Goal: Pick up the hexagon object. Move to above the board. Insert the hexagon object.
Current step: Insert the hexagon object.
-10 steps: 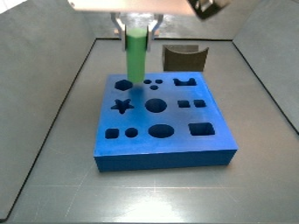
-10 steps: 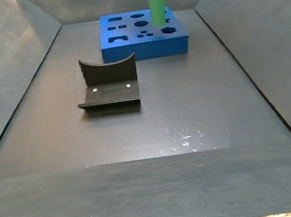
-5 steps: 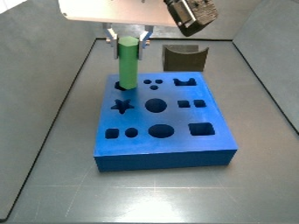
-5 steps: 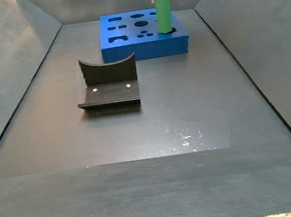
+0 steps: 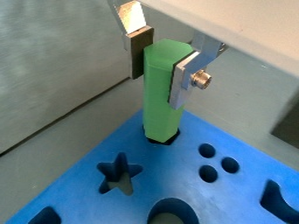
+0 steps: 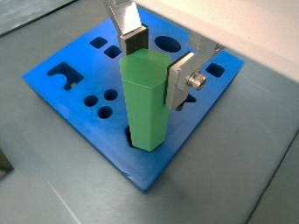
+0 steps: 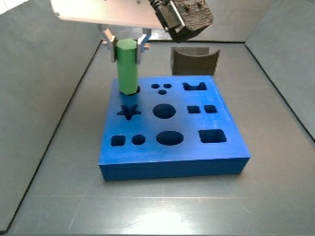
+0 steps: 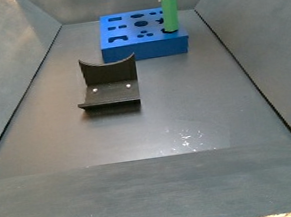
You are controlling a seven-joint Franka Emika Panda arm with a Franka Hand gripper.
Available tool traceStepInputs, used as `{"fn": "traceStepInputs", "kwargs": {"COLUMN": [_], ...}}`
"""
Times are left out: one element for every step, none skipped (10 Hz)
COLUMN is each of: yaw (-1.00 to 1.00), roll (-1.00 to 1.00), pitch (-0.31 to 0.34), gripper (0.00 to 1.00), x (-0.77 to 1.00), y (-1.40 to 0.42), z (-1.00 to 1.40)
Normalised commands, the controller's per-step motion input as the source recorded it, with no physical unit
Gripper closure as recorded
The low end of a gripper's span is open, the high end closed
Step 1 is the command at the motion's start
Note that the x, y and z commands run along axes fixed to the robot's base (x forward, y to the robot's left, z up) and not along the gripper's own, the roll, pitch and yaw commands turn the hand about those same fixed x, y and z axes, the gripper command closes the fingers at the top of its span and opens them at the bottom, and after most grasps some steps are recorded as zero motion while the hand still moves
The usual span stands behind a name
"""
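The gripper [image 5: 163,54] hangs above the board's [image 7: 185,147] corner cut-out, its fingers [image 6: 132,39] clamped on the top of the hexagon object [image 5: 162,92]. The matte bright green peg stands upright, its lower end just above that hole beside the star cut-out [image 5: 114,170].

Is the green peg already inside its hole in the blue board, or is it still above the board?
Still above: the green peg stands upright with its foot just over a hole of the blue board. The gripper is at its top.
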Motion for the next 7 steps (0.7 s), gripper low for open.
{"fn": "traceStepInputs", "kwargs": {"yaw": [0.00,-0.18,0.00,-0.13,-0.09,0.42,0.48], "roll": [0.00,0.12,0.00,0.00,-0.01,-0.24,-0.27], "pitch": [0.000,0.000,0.000,0.000,0.000,-0.029,-0.054], "gripper": [1.00,1.00,1.00,1.00,1.00,1.00,1.00], "x": [-0.01,0.00,-0.05,0.00,0.00,-0.02,-0.01], "y": [0.00,-0.17,0.00,0.00,0.00,0.14,0.12], "z": [-0.04,-0.25,0.00,-0.02,-0.11,-0.33,-0.34]}}
